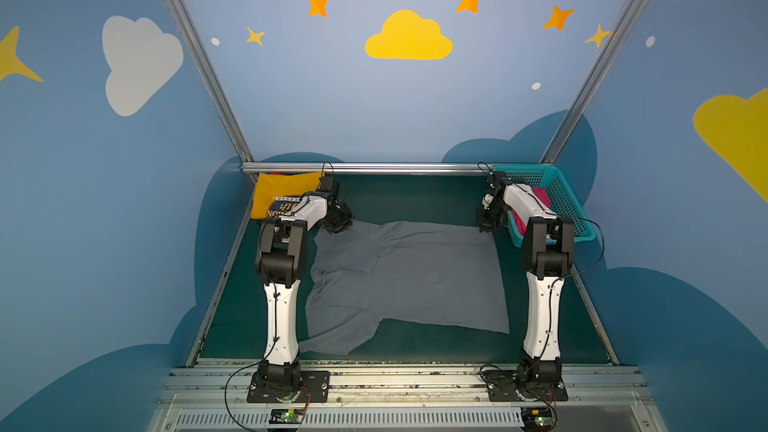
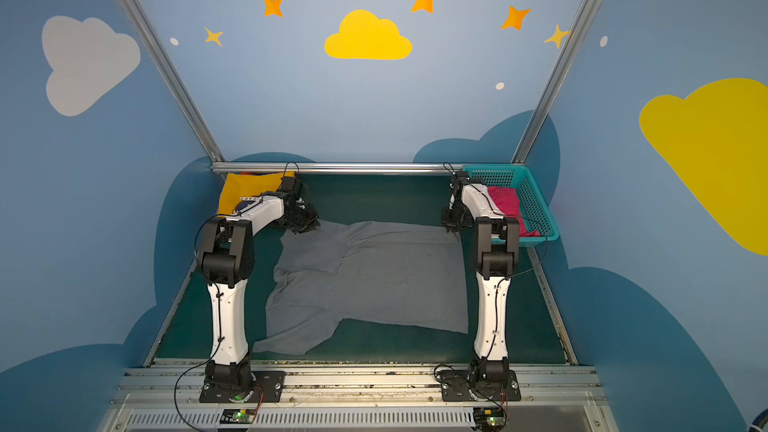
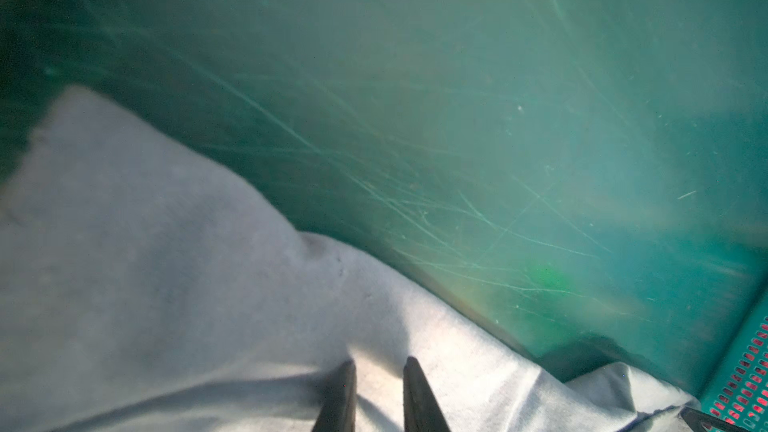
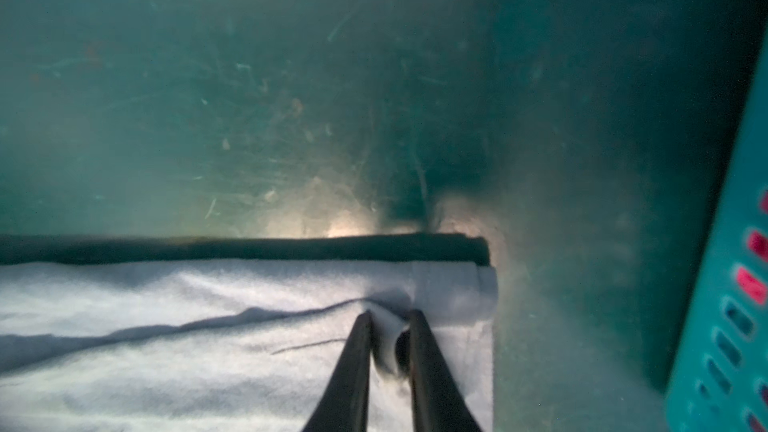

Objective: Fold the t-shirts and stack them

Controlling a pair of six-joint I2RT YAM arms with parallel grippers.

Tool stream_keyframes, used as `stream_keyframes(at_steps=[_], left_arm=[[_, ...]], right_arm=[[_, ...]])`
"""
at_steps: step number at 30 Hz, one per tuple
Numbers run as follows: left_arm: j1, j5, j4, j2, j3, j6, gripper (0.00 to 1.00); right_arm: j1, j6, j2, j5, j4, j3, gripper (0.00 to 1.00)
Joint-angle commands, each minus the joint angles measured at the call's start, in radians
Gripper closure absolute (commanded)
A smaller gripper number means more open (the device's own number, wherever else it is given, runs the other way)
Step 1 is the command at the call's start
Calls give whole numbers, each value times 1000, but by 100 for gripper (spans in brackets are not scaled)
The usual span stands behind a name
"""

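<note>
The slate-grey t-shirt (image 1: 415,276) (image 2: 374,276) lies spread flat on the green table, a sleeve pointing to the near left. At its far left corner my left gripper (image 1: 340,222) (image 3: 379,363) is pressed into the cloth (image 3: 166,284), with its fingers still part open. My right gripper (image 1: 486,224) (image 4: 388,315) is at the far right corner, closing on a small raised fold beside the hem (image 4: 208,347). The folded yellow t-shirt (image 1: 282,197) (image 2: 249,193) lies at the far left. A pink t-shirt (image 1: 542,195) (image 2: 505,201) sits in the basket.
The teal perforated basket (image 1: 577,218) (image 2: 536,201) (image 4: 727,326) stands at the far right, close beside my right gripper. A metal rail (image 1: 374,168) runs along the table's back edge. Bare scratched green table (image 3: 457,118) stretches beyond the shirt's far edge.
</note>
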Motion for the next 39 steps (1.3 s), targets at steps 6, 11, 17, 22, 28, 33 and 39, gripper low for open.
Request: stream_keyframes(at_steps=[6,11,17,22,28,33,39], left_arm=[[21,-87,-85,49,-48,-2,77],[25,-84,-85,49,-50,-5,78],[33,-76,-95,62,-43,-23,78],[45,-60,-106,83,-36,-46,79],[56,-72,-121,89,-35,-63,80],[57,-73,-128,94,-29,-72,80],[57,-75,-135,98,-21,-79,80]], right_arm=[[11,0,-89,6,7,-56,89],[11,-4,-114,16,9,-81,95],[13,-15,-170,23,35,-156,100],[16,-36,-234,34,72,-253,100],[17,-38,-309,72,119,-375,100],[21,-34,-347,126,139,-451,100],[21,-22,-393,183,157,-515,86]])
